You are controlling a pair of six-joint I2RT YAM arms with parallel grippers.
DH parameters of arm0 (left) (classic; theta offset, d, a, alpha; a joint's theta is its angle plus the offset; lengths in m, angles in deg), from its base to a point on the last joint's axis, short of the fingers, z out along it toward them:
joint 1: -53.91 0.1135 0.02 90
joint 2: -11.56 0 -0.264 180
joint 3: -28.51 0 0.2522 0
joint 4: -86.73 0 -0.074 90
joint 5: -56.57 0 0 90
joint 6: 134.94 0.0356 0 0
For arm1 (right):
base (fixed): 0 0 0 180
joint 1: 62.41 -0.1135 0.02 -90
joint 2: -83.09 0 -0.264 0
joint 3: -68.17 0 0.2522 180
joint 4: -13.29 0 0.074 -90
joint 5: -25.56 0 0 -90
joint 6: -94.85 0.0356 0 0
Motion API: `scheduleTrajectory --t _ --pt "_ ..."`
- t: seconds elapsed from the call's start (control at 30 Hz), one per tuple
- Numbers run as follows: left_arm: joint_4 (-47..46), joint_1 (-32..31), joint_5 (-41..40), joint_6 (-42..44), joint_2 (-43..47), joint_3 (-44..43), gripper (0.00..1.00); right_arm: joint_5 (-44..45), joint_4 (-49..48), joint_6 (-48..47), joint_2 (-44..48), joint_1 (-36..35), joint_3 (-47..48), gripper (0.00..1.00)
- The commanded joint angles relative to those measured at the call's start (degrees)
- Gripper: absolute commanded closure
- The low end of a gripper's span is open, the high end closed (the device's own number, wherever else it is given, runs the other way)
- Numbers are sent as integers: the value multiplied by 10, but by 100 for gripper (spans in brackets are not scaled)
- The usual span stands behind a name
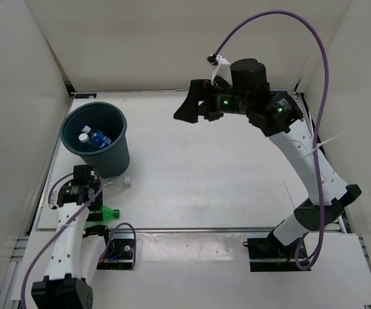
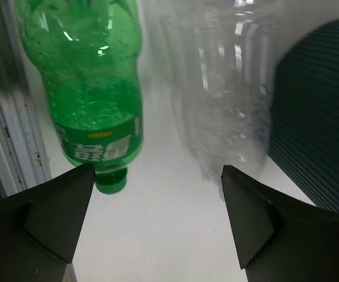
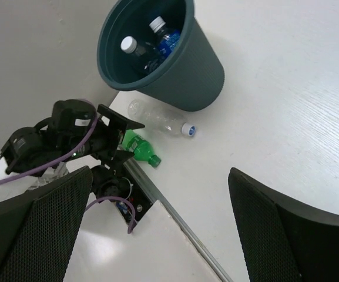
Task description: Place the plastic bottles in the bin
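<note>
While the left gripper (image 2: 157,176) gapes empty over the green plastic bottle (image 2: 93,88) and clear plastic bottle (image 2: 222,88) beside the round teal-grey bin (image 1: 116,158), the right gripper (image 3: 159,176) hangs open, empty.

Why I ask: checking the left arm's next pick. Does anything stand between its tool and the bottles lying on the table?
Nothing visible does. The left tool is open, with the green bottle and the plain clear bottle lying directly ahead of it. The bin stands right beside the latter.
</note>
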Motion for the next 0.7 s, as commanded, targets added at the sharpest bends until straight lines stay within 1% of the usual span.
scheduleTrajectory --t 0.0,0.13,0.2,0.27,0.33,0.43,0.57,0.6,0.63,0.67 --pt "-4 -2 -12 -29 -49 8 0 -45 6 10 21 34 -18 0" --pt "12 -2 -7 -52 -95 3 0 -66 6 32 35 62 -54 0" --pt "17 4 -2 -58 -115 -2 1 -71 12 32 40 69 -61 0" --pt "24 20 4 -58 -126 -2 5 -71 12 38 40 75 -69 0" --pt "18 27 9 -53 -139 3 5 -76 12 38 40 80 -76 0" --pt "8 33 23 -46 -139 26 9 -76 12 38 40 93 -76 0" --pt "-14 43 46 -46 -139 70 12 -76 17 38 40 93 -70 0" --pt "-34 43 59 -40 -139 89 13 -76 17 38 40 93 -70 0" --pt "-39 50 64 -35 -132 97 18 -76 17 38 40 93 -70 0" --pt "-39 50 64 -35 -132 103 19 -76 17 38 40 93 -70 0"
